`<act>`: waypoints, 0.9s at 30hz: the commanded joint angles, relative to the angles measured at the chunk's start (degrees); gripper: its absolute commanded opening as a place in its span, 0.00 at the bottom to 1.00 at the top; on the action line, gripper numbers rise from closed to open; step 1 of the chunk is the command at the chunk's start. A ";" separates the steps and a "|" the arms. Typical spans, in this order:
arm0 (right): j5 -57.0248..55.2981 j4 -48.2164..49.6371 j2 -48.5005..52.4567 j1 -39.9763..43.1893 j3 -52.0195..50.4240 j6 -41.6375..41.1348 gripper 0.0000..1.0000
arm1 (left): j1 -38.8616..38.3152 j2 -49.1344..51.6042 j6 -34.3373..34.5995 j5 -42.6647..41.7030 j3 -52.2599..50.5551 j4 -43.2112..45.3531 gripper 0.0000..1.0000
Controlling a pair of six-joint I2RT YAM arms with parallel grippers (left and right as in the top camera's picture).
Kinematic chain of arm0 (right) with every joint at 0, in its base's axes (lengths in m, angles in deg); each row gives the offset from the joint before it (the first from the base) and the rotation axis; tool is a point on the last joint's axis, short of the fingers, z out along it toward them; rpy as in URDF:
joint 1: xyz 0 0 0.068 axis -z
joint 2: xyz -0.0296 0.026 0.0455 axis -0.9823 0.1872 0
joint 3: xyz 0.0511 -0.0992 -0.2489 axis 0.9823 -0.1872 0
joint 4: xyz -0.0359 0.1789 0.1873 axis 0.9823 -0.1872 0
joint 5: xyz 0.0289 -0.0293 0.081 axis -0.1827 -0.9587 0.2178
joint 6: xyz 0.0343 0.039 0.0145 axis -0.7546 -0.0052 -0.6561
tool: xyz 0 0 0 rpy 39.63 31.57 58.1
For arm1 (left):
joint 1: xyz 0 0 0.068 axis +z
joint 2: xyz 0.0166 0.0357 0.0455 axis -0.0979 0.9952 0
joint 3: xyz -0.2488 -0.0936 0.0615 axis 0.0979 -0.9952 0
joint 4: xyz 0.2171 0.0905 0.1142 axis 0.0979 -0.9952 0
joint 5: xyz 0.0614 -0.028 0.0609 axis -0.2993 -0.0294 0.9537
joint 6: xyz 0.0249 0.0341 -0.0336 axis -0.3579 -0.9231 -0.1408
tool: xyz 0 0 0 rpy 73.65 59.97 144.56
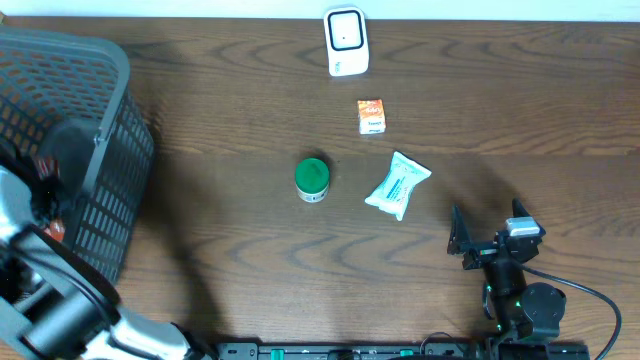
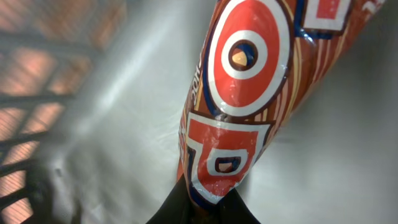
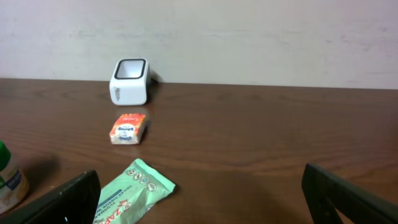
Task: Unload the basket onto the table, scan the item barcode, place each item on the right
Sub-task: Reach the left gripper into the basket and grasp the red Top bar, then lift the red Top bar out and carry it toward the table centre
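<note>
The left claw [image 2: 202, 210] is pinched tight on the lower end of a glossy snack packet [image 2: 249, 81], its dark fingers meeting over the film's edge. The packet is inside the black mesh basket [image 1: 105, 120] at the table's left end, with a pale grey surface behind it. It looks light and soft: the thin foil is probably slick under the pads and apt to swing or slip from a corner hold. Its contents may crush, so the flat sealed end seems the safest place to grip. The print is red and orange, with white-ringed circles and dark blue outlines; no barcode shows on the face in view. Out on the table, the white scanner [image 1: 346, 41] stands at the far edge, well apart from the basket. Nearer are a small orange box [image 1: 372, 116], a green-lidded jar [image 1: 312, 180] and a white-and-green pouch [image 1: 397, 184]. The right claw [image 1: 487, 224] hangs wide open at the front right, holding nothing
</note>
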 commanded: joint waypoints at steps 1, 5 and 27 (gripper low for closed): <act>-0.07 -0.20 -0.15 -0.35 -0.13 -0.76 0.99 | -2.93 -9.88 5.35 -7.23 2.71 -0.28 0.07; -0.07 -0.20 -0.15 -0.35 -0.13 -0.76 0.99 | -4.07 -18.34 11.67 -16.31 2.73 0.00 0.07; -0.07 -0.20 -0.15 -0.35 -0.13 -0.76 0.99 | -21.05 -29.09 8.13 -72.91 2.19 5.81 0.07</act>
